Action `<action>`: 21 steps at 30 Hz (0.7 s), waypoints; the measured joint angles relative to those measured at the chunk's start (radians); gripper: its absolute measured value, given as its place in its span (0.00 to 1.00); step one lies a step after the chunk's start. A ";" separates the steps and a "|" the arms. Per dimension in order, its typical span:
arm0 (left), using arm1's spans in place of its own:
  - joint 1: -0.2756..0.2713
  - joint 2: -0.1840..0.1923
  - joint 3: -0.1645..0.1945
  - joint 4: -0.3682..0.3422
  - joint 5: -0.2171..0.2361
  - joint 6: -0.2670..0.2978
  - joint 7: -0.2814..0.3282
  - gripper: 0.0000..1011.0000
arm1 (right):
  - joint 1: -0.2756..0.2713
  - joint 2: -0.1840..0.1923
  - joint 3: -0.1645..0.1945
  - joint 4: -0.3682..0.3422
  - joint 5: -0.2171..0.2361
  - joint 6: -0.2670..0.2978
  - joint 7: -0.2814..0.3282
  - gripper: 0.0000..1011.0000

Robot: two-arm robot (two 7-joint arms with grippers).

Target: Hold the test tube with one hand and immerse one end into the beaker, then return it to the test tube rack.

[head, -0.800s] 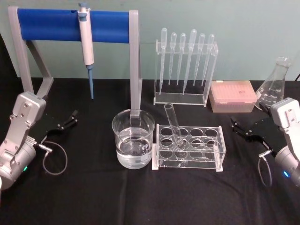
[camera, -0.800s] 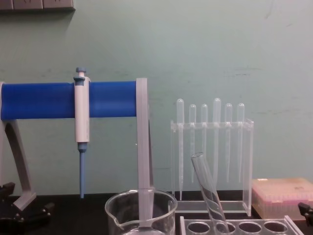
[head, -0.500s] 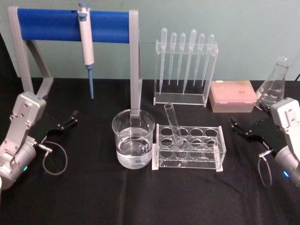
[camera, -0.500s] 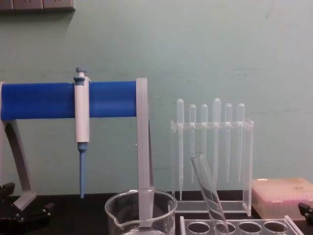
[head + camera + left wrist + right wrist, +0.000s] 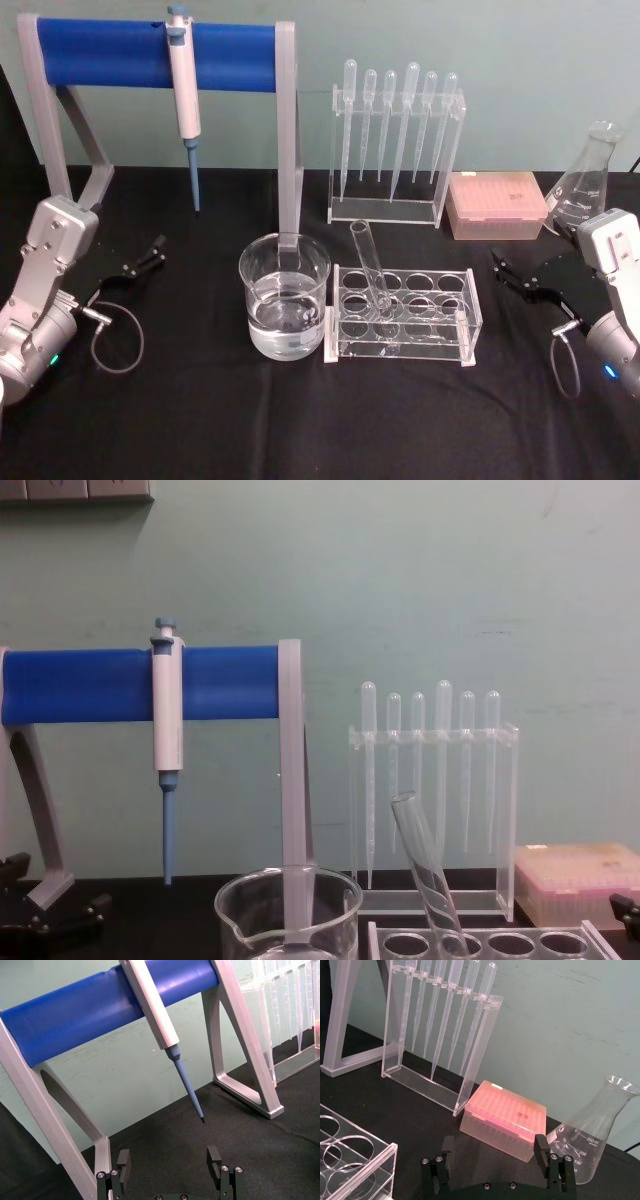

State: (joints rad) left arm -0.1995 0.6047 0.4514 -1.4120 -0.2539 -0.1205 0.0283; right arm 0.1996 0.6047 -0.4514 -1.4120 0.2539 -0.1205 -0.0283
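Glass everywhere on this bench, lol. Long clear test tube (image 5: 370,268) sitting in the see-through rack (image 5: 470,300), open rim up, round end down in apparently the second hole from the rack's left end. Can't tell front row or back. Not upright either: tilted, rim leaning over to the left, toward the beaker side. Free of both grippers.

Just beside the rack's left end, the wide beaker (image 5: 285,300), partly filled with clear liquid. Tube and beaker apart, no contact.

As for the left gripper (image 5: 145,255): down low over the black tabletop (image 5: 300,420) at the far left, well apart from the beaker. Its fingers (image 5: 123,1162) spread wide, nothing between them. From its wrist camera, pointed at the blue-barred stand (image 5: 100,1005) with the white-and-blue pipettor (image 5: 150,1005) hanging off the bar.

Same deal for the right gripper (image 5: 505,272) on the far right: low over the table, wide open, empty, near the rack's right end but not touching.

Behind that one, a pink tip box (image 5: 497,203) and a conical flask (image 5: 585,185) side by side at the back. Farther back behind the rack, a row of thin plastic pipettes (image 5: 395,110) hanging tips-down in their own clear holder.
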 joint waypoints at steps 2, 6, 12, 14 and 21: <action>0.000 0.000 0.000 0.000 0.000 0.000 0.000 0.99 | 0.000 0.000 0.000 0.000 0.000 0.000 0.000 0.99; 0.000 0.000 0.000 0.000 0.000 0.000 0.000 0.99 | 0.000 0.000 0.000 0.000 0.000 0.000 0.000 0.99; 0.000 0.000 0.000 0.000 0.000 0.000 0.000 0.99 | 0.000 0.000 0.000 0.000 0.000 0.000 0.000 0.99; 0.000 0.000 0.000 0.000 0.000 0.000 0.000 0.99 | -0.002 0.001 0.002 -0.002 -0.001 0.001 0.000 0.99; 0.000 0.000 0.000 0.000 0.000 0.000 0.000 0.99 | -0.092 0.062 0.049 -0.135 0.001 0.029 0.008 0.99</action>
State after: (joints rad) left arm -0.1995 0.6047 0.4514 -1.4120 -0.2539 -0.1205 0.0283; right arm 0.1079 0.6666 -0.4029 -1.5467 0.2548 -0.0916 -0.0206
